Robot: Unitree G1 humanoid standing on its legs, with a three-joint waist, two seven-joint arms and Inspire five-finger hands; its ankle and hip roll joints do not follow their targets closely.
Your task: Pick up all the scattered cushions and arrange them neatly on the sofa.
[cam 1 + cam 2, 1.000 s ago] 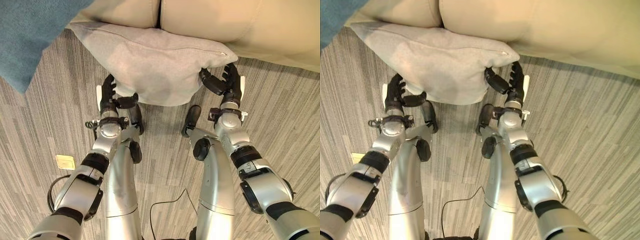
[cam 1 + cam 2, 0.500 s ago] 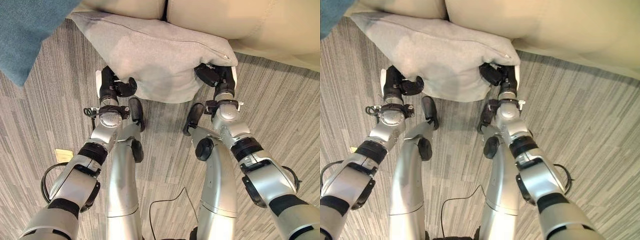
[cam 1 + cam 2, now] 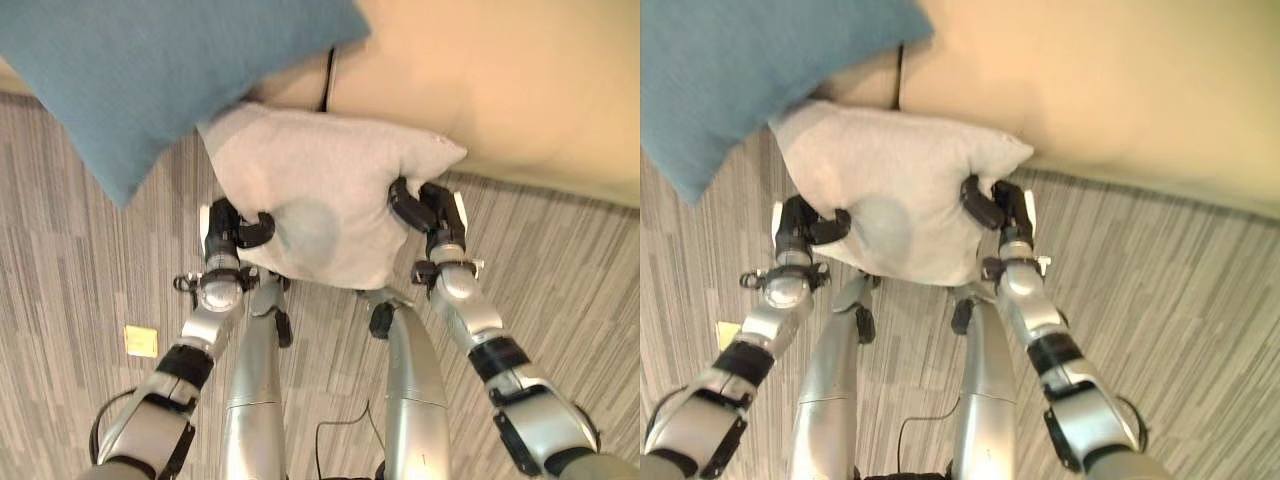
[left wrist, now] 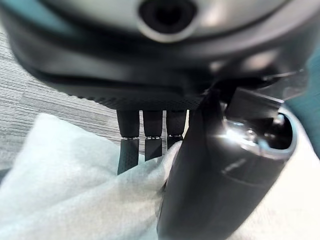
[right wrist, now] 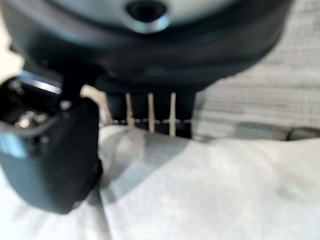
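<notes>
Grey striped carpet [image 3: 90, 260] runs under everything, and you've got the beige sofa [image 3: 500, 80] filling the top of the head views from about 12 to 3 o'clock. The light grey cushion [image 3: 320, 190] is up off the floor, held between both hands right in front of the sofa's edge, its upper corner at about 1 o'clock touching or just overlapping the seat front, hard to say which from this angle.

Your left hand [image 3: 225, 228] is clamped on the cushion's edge at 9 o'clock, thumb hooked over the top of the fabric and fingers [image 4: 129, 152] tucked underneath. Your right hand [image 3: 992, 205] grips the opposite edge at 3 o'clock, thumb curled over the cloth and fingers [image 5: 150, 120] behind it.

A blue cushion [image 3: 140, 70] sits at 10 to 11 o'clock, overlapping the grey one's upper corner and hanging out over the carpet. A small yellow square [image 3: 141, 341] lies flat on the carpet at 8 o'clock, well apart from the cushions.
</notes>
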